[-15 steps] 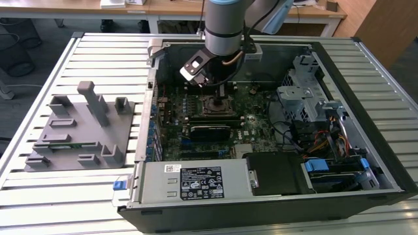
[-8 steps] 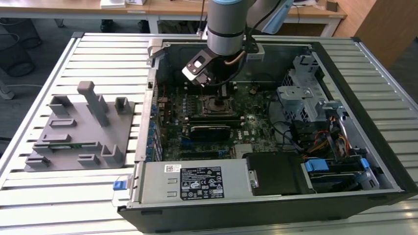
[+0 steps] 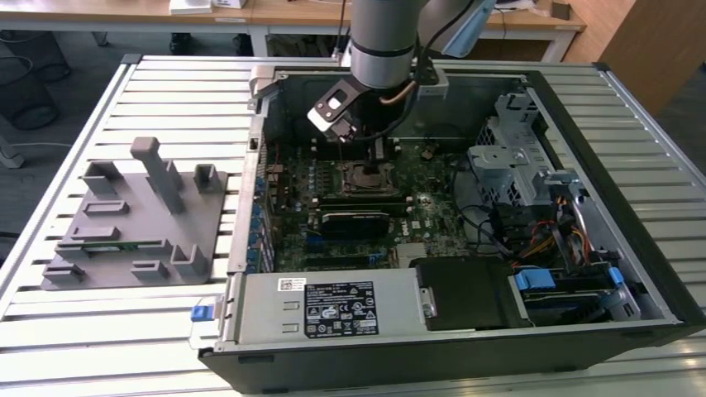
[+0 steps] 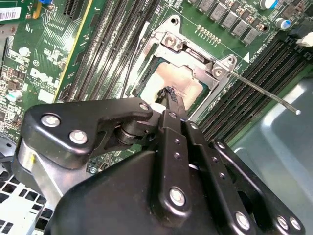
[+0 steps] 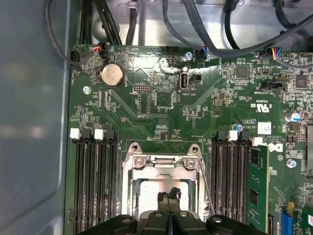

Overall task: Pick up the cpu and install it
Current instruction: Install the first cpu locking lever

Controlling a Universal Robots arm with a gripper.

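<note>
The cpu lies flat inside the metal socket frame on the green motherboard. Its pale shiny top also shows through the frame window in the first wrist view. My gripper hangs right over the chip with its two black fingertips pressed together and nothing between them. I cannot tell whether the tips touch the chip. In the exterior view the gripper reaches down into the open computer case, just above the socket. The thin socket lever sticks out to one side.
Memory slots flank the socket, and a green memory stick stands in one of them. Cables run along the board's edge. The case holds a power supply and a drive cage. A grey fixture tray sits at the exterior view's left.
</note>
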